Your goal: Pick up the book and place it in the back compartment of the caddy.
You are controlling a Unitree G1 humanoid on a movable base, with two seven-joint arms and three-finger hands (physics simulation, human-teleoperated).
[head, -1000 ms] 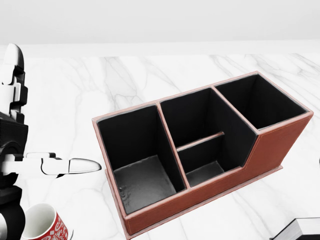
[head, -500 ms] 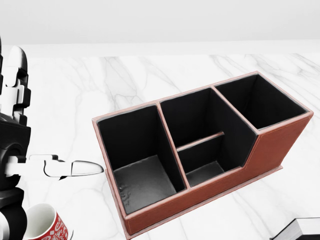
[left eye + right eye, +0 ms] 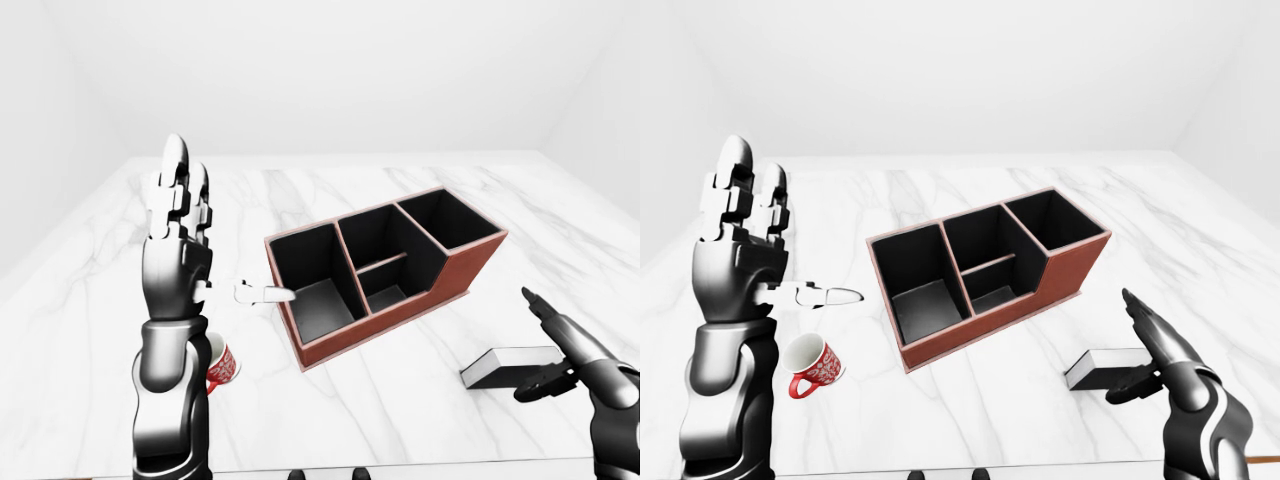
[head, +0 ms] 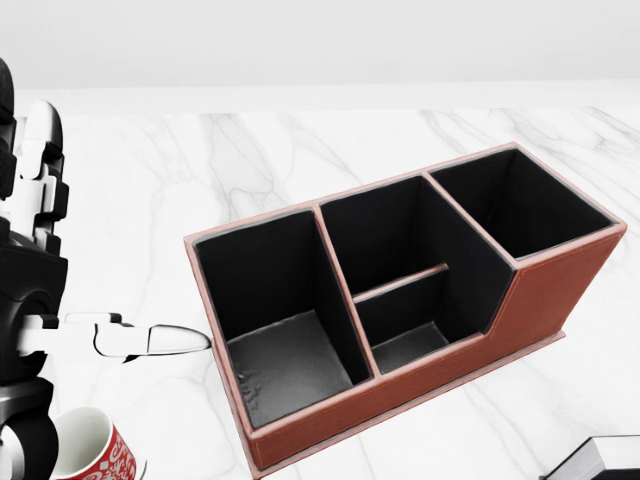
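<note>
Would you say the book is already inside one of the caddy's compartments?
No: the book lies flat on the marble table, apart from the caddy, whose compartments all look empty.

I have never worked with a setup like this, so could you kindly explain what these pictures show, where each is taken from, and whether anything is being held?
These are simulator renders from cameras on a humanoid robot's head, looking out over its own arms; two are its eyes, the third looks more steeply down. The left hand is raised with fingers open. The right hand is open just beside the book, not gripping it. On the marble table stand a brown caddy with empty dark compartments and a red-and-white mug. Nothing is held.
</note>
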